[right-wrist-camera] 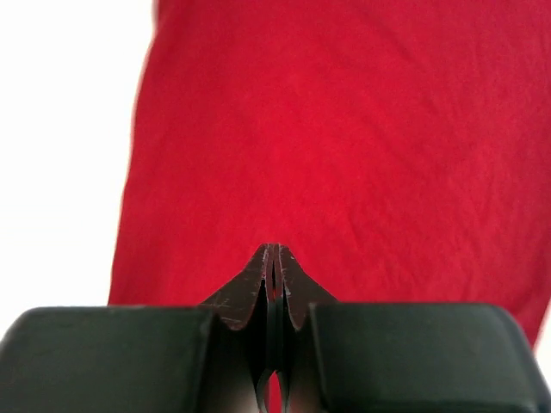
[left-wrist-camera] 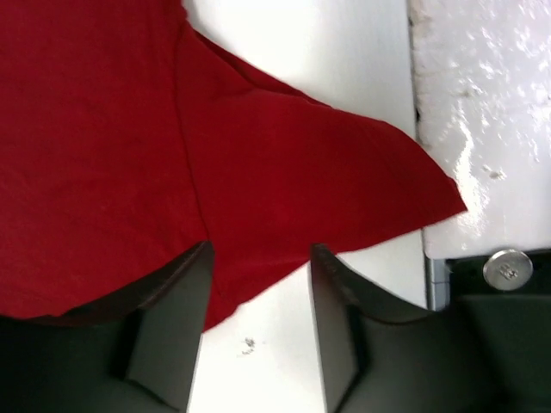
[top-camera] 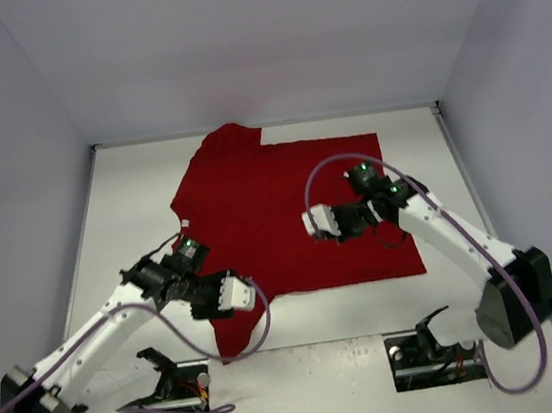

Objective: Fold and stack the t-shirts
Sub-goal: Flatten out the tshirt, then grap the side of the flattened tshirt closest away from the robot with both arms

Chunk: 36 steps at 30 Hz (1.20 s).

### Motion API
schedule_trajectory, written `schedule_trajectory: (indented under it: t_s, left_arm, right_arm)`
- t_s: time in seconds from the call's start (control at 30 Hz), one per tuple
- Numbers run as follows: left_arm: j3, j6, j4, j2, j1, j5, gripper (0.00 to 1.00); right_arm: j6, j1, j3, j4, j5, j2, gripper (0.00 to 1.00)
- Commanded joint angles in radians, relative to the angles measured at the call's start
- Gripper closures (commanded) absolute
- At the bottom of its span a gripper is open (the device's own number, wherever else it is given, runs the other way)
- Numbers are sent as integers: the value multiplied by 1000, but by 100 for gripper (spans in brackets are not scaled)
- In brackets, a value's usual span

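Only close up (not overhead): right claw (right-wrist-camera: 274, 251) shut over t-shirt (right-wrist-camera: 344, 129), left claw (left-wrist-camera: 260, 249) half-open astride its sleeve (left-wrist-camera: 327, 172).

t-shirt (right-wrist-camera: 344, 129) edge-cropped (top, right)

The right end effector (right-wrist-camera: 273, 251) has its two dark fingers pressed together, and the tips meet in one point low in the middle of the view. Under and beyond them lies the dark red t-shirt (right-wrist-camera: 344, 146), flat with soft wrinkles. Its straight edge runs along the left side, where the white desk (right-wrist-camera: 60, 155) shows.
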<state>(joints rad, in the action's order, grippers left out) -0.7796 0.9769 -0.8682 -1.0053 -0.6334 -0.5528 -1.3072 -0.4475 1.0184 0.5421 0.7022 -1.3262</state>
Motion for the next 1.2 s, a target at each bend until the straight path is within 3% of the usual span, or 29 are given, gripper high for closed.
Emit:
schedule_trajectory:
  t_s: [0.0, 0.07, 0.17, 0.27, 0.43, 0.63, 0.83, 1.1, 1.17]
  left_arm:
    - [-100, -21, 99, -44, -47, 46, 62]
    - [-67, -43, 164, -26, -113, 145, 66]
    - [-49, 29, 112, -28, -129, 97, 81]
    - [39, 243, 86, 84, -128, 29, 93]
    - [159, 533, 41, 254, -148, -28, 97]
    - [81, 714, -86, 96, -153, -65, 75]
    - [64, 1021, -185, -79, -153, 0, 71]
    - [80, 1112, -199, -175, -153, 5, 57]
    - [82, 1109, -201, -176, -153, -6, 45]
  right_arm:
    - [256, 91, 47, -93, 75, -114, 100]
    - [256, 133, 6, -98, 86, -113, 100]
    - [263, 176, -50, -100, 101, -94, 100]
    - [270, 178, -75, -102, 92, -86, 100]
    - [269, 210, -62, -102, 54, -133, 99]
    - [261, 257, -12, -103, 19, -220, 98]
    - [268, 276, 29, -102, -12, -257, 97]
    - [198, 288, -40, -99, -66, -211, 92]
    - [176, 291, -78, -99, -95, -192, 88]
